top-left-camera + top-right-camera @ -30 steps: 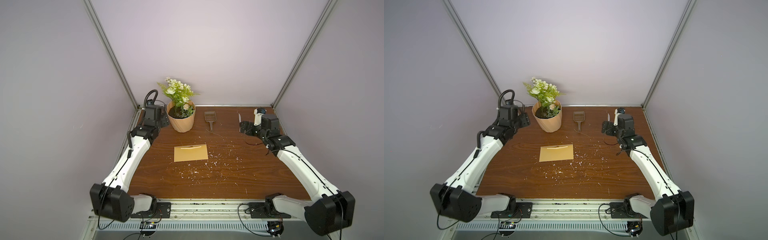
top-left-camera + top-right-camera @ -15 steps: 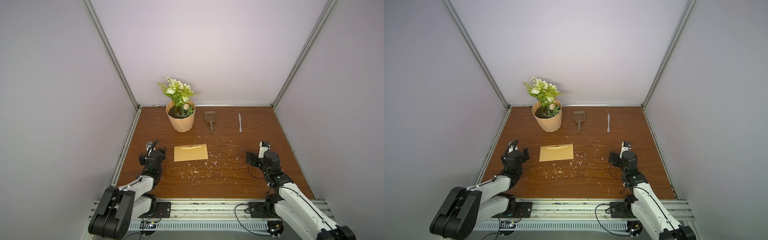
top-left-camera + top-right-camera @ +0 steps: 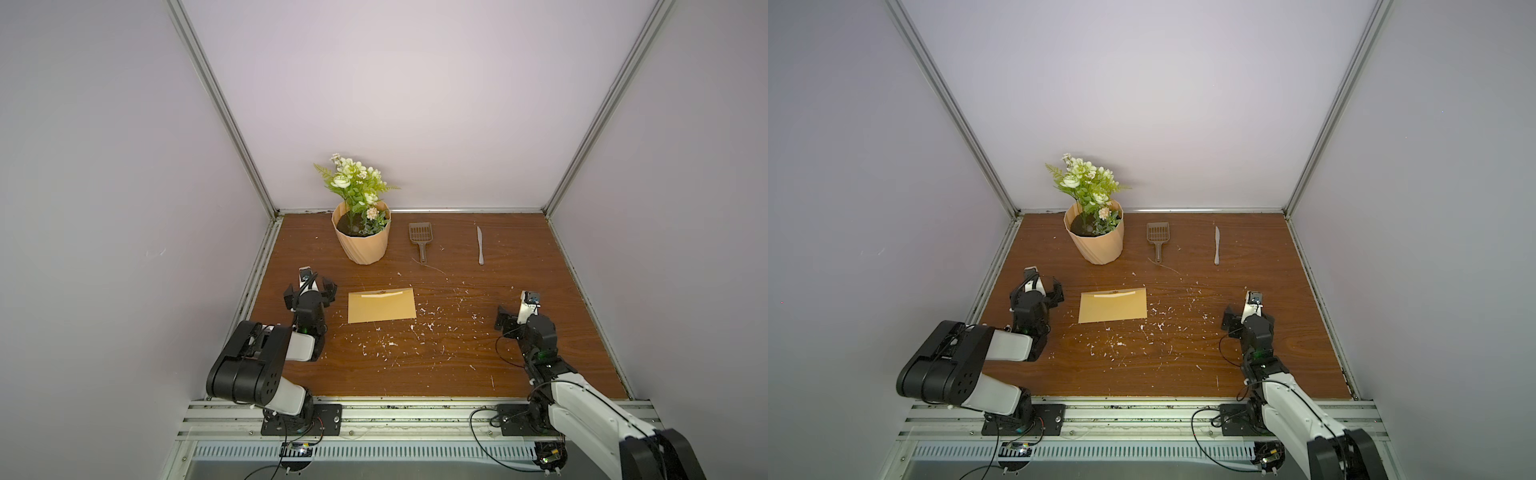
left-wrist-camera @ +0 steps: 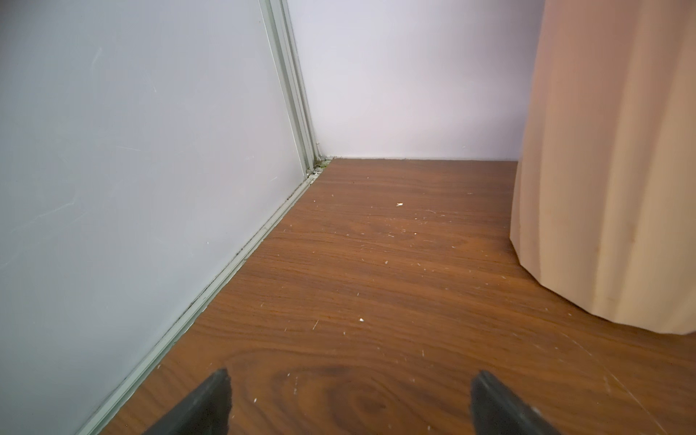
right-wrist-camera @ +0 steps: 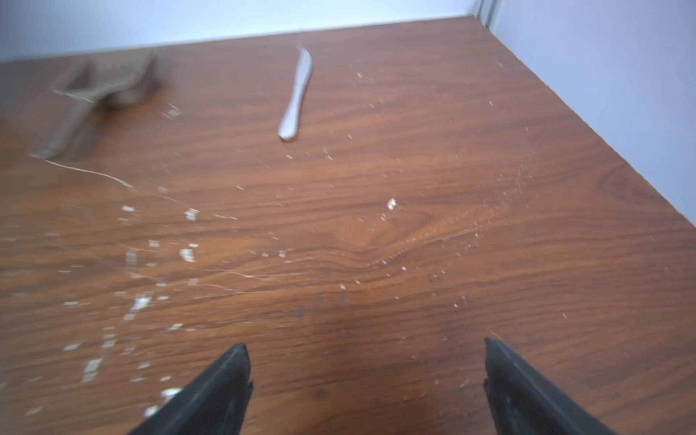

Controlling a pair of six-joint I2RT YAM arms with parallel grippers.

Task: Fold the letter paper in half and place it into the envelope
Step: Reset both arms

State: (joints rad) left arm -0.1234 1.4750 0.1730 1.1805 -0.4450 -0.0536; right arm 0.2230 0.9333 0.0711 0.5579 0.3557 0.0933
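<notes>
The mustard-yellow envelope (image 3: 381, 309) (image 3: 1113, 309) lies flat, left of the table's middle. A thin pale cream strip, the edge of the letter paper (image 3: 382, 294) (image 3: 1114, 294), shows along its far edge; the rest of the sheet is hidden. My left gripper (image 3: 311, 291) (image 3: 1038, 294) sits just left of the envelope, apart from it. It is open, with bare wood between its fingers (image 4: 222, 388). My right gripper (image 3: 519, 316) (image 3: 1246, 316) is far to the envelope's right, also open and empty in the right wrist view (image 5: 367, 361).
A beige pot of flowers (image 3: 363, 243) (image 4: 602, 188) stands at the back left. A brown scoop (image 3: 420, 239) (image 5: 98, 90) and a metal knife (image 3: 480, 245) (image 5: 297, 98) lie near the back wall. White scraps (image 3: 395, 332) litter the wood. Walls close three sides.
Both arms have drawn back from the far corners toward the near side of the table, and the left arm has folded up. The envelope has not moved.
</notes>
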